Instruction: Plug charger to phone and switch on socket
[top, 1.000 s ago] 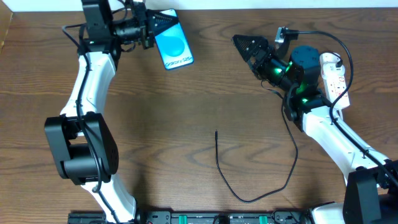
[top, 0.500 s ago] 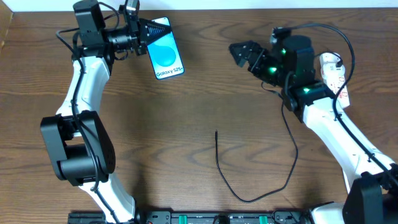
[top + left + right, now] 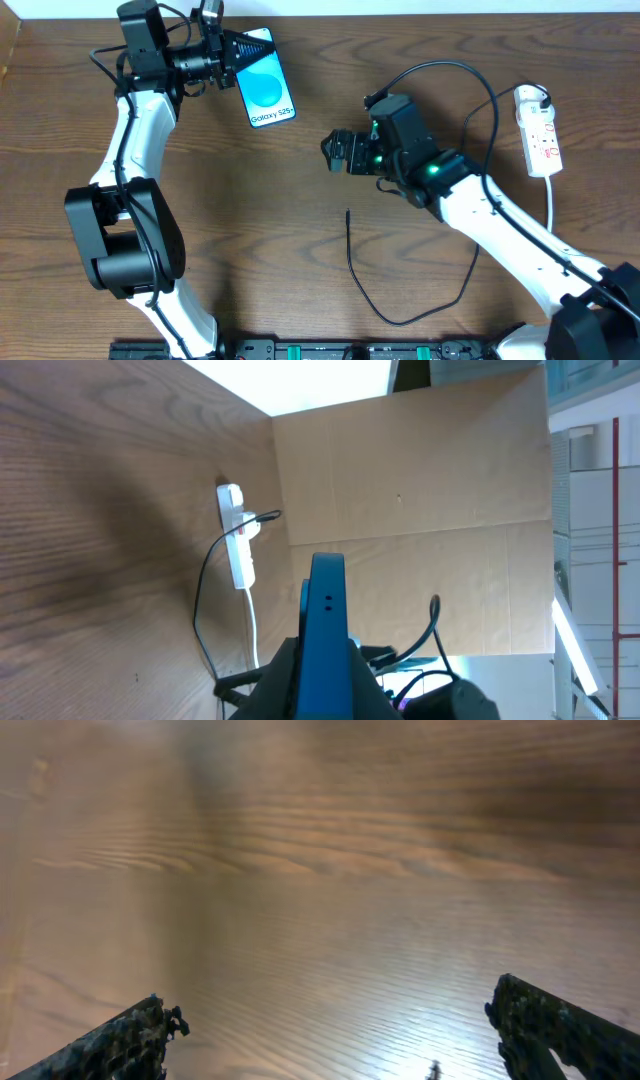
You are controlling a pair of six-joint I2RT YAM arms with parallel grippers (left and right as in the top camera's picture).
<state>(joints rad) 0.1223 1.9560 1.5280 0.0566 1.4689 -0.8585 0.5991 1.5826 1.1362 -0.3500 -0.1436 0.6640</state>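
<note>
The left hand is pressed together on the phone at the far left, its blue screen facing up. The right hand is spread wide over the bare counter, just beyond the charger tip. The socket lies far right.

The only writing that can be read is the dark blue "Galaxy S25+" on the pale part of the screen of the phone, seen from overhead. It sits near the screen's lower end and runs across it, tilted along with the handset. The socket has small red markings on its white body, but they are too small to read. In the left wrist view the phone shows only its edge, so its lettering is hidden there.
</note>
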